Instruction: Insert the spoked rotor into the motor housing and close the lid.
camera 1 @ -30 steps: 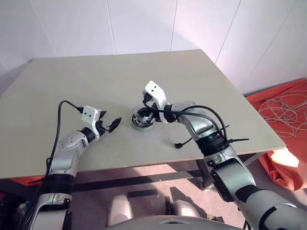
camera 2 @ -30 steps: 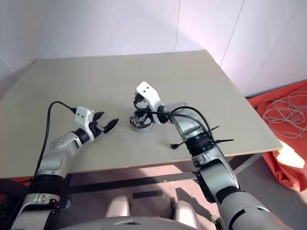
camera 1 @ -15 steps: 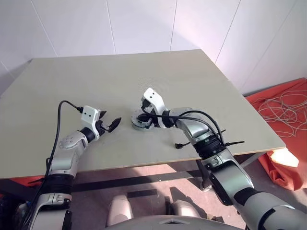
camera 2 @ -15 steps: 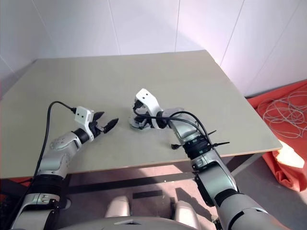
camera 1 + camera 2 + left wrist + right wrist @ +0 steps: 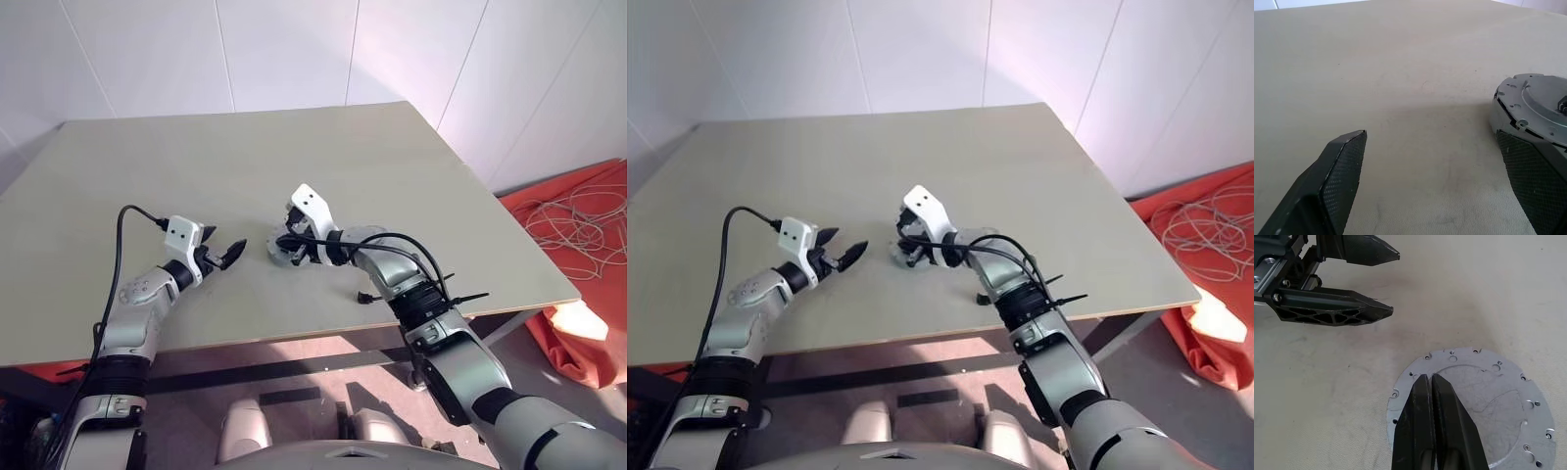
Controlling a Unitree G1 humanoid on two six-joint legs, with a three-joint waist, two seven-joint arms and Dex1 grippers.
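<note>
Left gripper is seen on the left of the table, jaws spread wide and empty, its tips pointed right toward the assembly and just short of it. In the left wrist view the grey drum of the motor housing is caught at the edge, with the lid seated flat on top of it; no copper windings are exposed from this angle, and the spoked rotor cannot be made out anywhere, so it is judged to be already inside. Right of the left gripper, near the table's middle, the right gripper is laid on the lid's upper face, fingers pinched fully together with nothing between them; in the right wrist view the closed tips rest on the lid near its left rim. The step in hand is judged to be the closing of the lid: pressing or nudging it home with shut fingers. Whether the lid is fully seated all round cannot be told. Next, a firm, even press is called for, with the housing perhaps steadied by the open left gripper against sliding. A cable is draped along the right arm.
</note>
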